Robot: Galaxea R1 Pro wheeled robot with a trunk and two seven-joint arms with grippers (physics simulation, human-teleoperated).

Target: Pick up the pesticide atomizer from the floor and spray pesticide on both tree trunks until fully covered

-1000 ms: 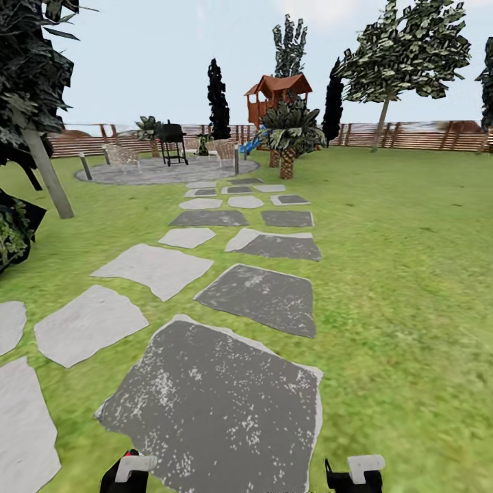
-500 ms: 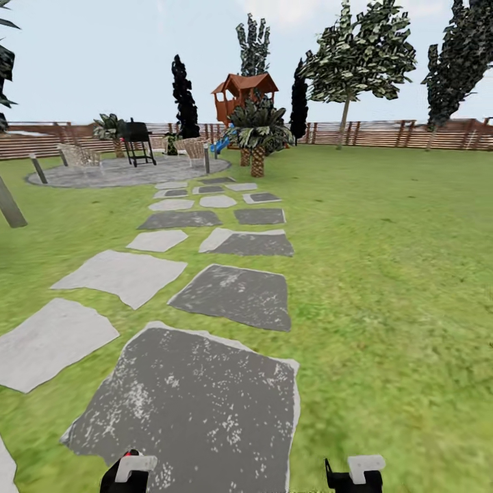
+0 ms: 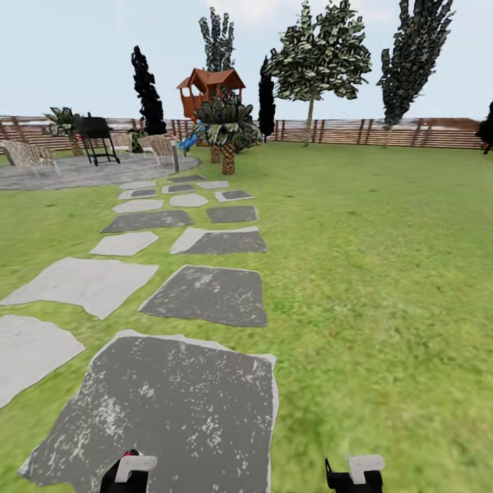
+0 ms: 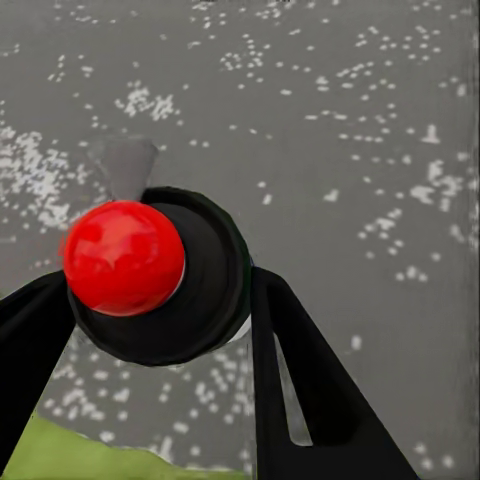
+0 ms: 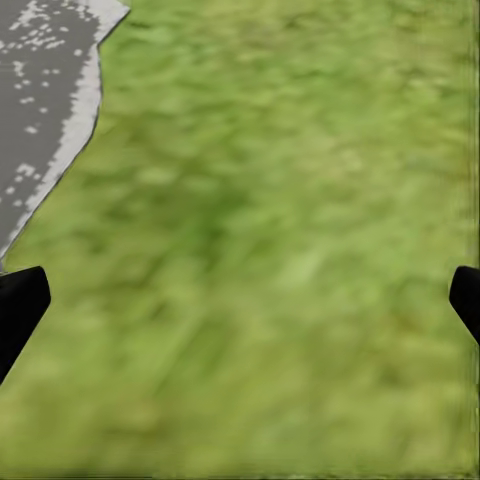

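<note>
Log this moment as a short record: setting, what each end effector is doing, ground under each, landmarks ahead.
setting: garden lawn with stone paving, wooden fence at the back
left end effector: shut on a black object with a red ball top, likely the atomizer
right end effector: open, empty
under left: dark grey paving slab
under right: grass
ahead: pale-trunked leafy tree, red playhouse, black grill, palm-like plant
</note>
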